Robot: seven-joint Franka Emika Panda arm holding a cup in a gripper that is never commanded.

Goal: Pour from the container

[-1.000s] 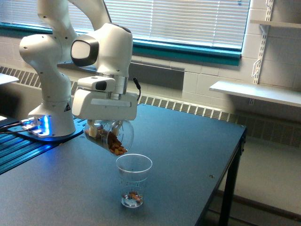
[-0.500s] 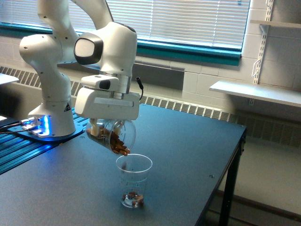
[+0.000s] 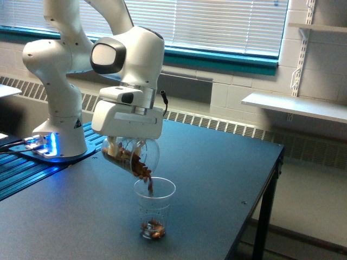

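Observation:
In the exterior view my gripper (image 3: 126, 145) is shut on the container (image 3: 133, 157), a wide clear cup tilted steeply with its rim down and towards the exterior view's right. Brown nut-like pieces are heaped at its lower lip, and a few are falling from it. Directly below stands a narrower tapered clear cup (image 3: 154, 208) on the dark table (image 3: 217, 179), upright, with a small pile of brown pieces at its bottom. The container's rim hangs just above the left side of that cup's rim. My fingers are mostly hidden behind the gripper body.
The arm's white base (image 3: 57, 132) stands at the table's left, beside a blue-lit black rail (image 3: 24, 162). The table's right edge (image 3: 274, 179) drops off to the floor. A radiator, window blinds and a wall shelf (image 3: 295, 105) lie behind.
The gripper has shifted slightly right and tipped the container further. The brown pieces slid to its lip and have begun dropping into the cup below.

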